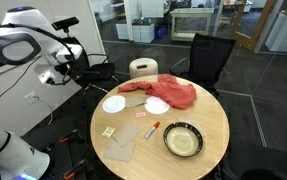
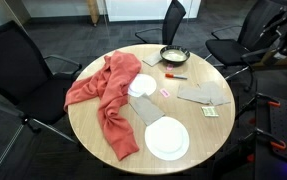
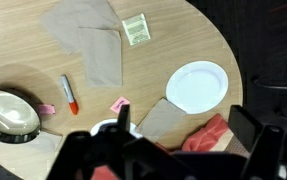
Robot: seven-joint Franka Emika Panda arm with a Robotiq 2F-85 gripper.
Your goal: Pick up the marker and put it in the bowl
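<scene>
The marker point(image 1: 153, 129) has a white body with an orange-red cap and lies flat on the round wooden table point(image 1: 208, 120), just beside the bowl point(image 1: 182, 139). The bowl is dark-rimmed with a pale inside. Both show in the wrist view, the marker point(image 3: 69, 92) to the right of the bowl point(image 3: 8, 115), and in an exterior view, the marker point(image 2: 175, 76) in front of the bowl point(image 2: 173, 55). My gripper point(image 3: 183, 130) is open and empty. It hangs high above the table's edge, well away from the marker. In an exterior view the arm point(image 1: 55, 72) is off the table's side.
A red cloth point(image 2: 108, 95) is draped over one side of the table. A white plate point(image 3: 197, 86), brown paper napkins point(image 3: 93, 40), a yellow-green note point(image 3: 135, 30) and a pink note point(image 3: 120, 103) lie on the table. Black office chairs point(image 1: 208, 55) surround it.
</scene>
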